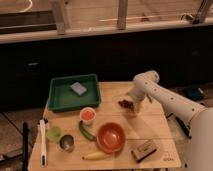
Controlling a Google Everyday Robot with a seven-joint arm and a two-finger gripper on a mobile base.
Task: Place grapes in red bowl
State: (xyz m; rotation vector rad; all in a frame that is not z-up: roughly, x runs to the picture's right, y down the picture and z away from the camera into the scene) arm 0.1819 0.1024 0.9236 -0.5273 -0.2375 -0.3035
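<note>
The grapes (125, 104) are a small dark reddish-purple cluster on the wooden table (150, 126), at its back right. My gripper (132, 103) is at the end of the white arm, right beside and over the grapes, touching or nearly touching them. The red bowl (110, 136) is a wide orange-red dish at the front middle of the table, empty, well to the front left of the grapes.
A green tray (60, 96) with a grey sponge (78, 88) stands at the back left. A white cup (88, 115), green chilli (86, 131), light green cup (54, 132), metal cup (67, 143), banana (97, 155), white tool (43, 141) and brown block (144, 150) surround the bowl.
</note>
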